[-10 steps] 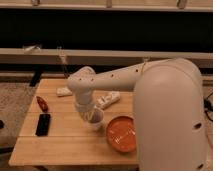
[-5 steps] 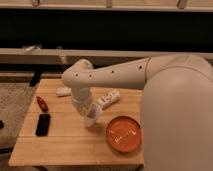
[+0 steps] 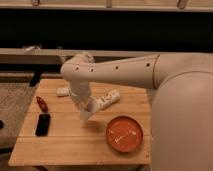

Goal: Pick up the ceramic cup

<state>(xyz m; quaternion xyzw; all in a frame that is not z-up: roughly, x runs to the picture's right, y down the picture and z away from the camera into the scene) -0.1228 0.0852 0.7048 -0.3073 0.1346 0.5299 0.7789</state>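
The ceramic cup (image 3: 90,108) is small and pale, and it hangs tilted just above the wooden table (image 3: 70,145), with its shadow on the wood beneath it. My gripper (image 3: 84,106) comes down from the thick white arm over the table's middle and is shut on the cup, partly covering its left side. The flat orange-red plate (image 3: 124,134) lies on the table to the right of the cup and nearer the front.
A white remote-like object (image 3: 108,98) lies just right of the cup. A small white item (image 3: 62,91) is at the back left. A red object (image 3: 42,103) and a black phone (image 3: 43,124) lie at the left edge. My arm's bulk fills the right side.
The cup has moved up and slightly left with the gripper, leaving the table surface and tilting. The arm has lifted and is still in view on the right.
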